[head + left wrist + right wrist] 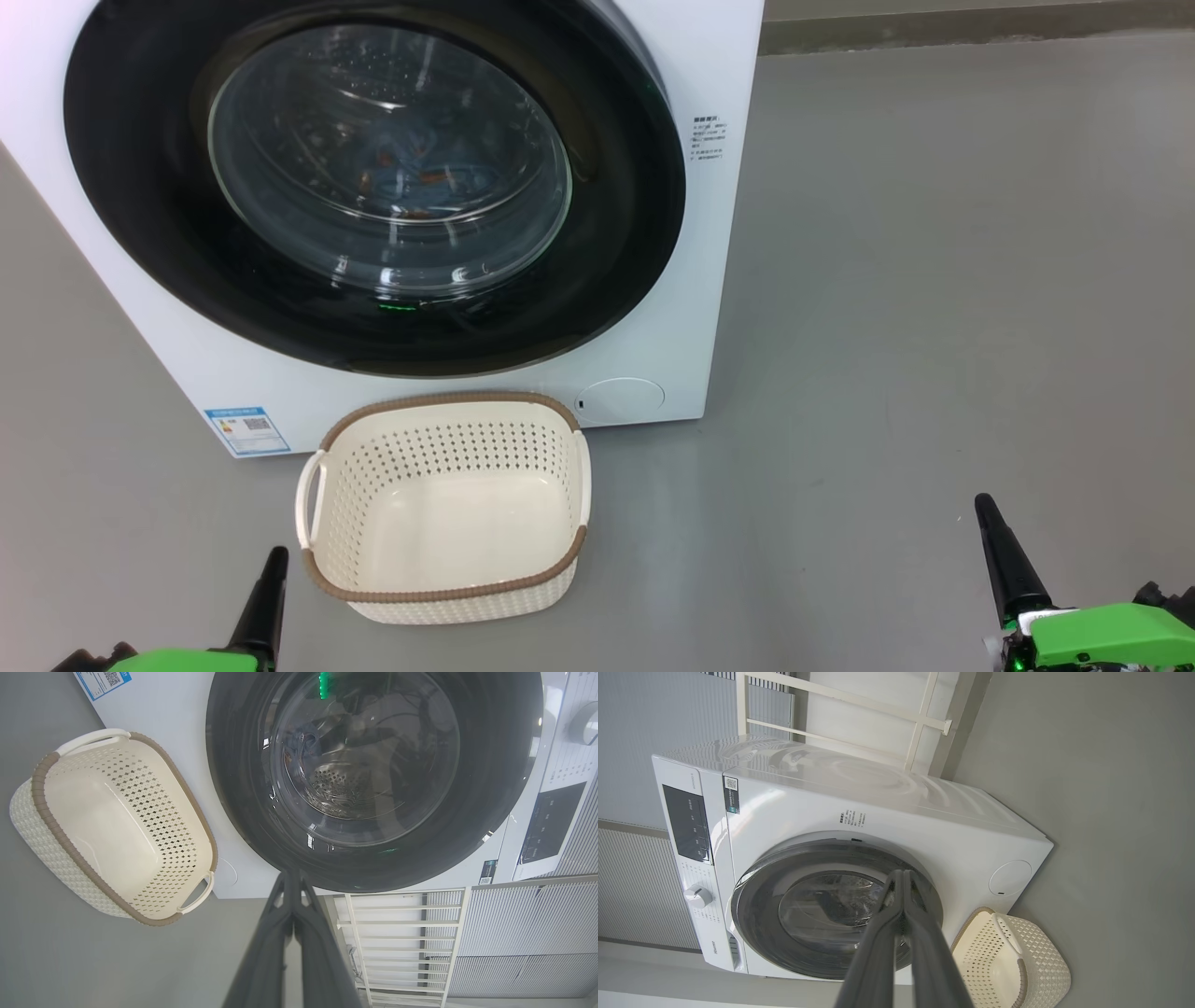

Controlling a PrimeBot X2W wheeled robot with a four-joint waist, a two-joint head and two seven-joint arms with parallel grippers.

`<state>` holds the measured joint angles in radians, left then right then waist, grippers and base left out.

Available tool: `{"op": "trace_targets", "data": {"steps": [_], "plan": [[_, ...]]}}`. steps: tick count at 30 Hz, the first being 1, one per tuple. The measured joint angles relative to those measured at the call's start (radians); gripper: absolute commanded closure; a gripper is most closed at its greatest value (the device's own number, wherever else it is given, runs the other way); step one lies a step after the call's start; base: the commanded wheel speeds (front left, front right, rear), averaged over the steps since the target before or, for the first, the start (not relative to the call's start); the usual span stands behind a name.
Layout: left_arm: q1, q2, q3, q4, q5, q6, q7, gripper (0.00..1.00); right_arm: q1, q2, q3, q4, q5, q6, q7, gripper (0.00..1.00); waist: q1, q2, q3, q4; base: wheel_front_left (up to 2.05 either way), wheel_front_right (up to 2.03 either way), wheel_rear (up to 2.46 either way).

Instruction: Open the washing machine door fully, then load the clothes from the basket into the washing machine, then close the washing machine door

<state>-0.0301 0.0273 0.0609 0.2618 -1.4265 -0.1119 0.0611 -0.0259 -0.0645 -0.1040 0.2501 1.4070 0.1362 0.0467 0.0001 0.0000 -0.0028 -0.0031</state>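
left gripper [275, 562] closed tight, right gripper [986, 515] closed too, basket [448, 399] ahead between them, nearer the left one, washing machine door [140, 187] shut beyond it, blue clothes [411, 168] inside

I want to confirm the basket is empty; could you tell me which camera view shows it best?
The head view: it looks down into the whole basket, its bottom bare. The left wrist view also shows it whole, but slanted. The right wrist view catches it obliquely, its inside mostly hidden.
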Motion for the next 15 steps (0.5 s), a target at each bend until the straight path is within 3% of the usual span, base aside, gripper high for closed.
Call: {"op": "trace_targets", "data": {"steps": [15], "plan": [[-0.024,0.002,0.015,0.003,-0.143,-0.008,0.040,1.00,-0.022,0.006,-0.012,0.014,0.167,-0.007,0.041,1.00,0.0000,0.0000,0.005,0.003,0.00,0.00,0.00]]}}
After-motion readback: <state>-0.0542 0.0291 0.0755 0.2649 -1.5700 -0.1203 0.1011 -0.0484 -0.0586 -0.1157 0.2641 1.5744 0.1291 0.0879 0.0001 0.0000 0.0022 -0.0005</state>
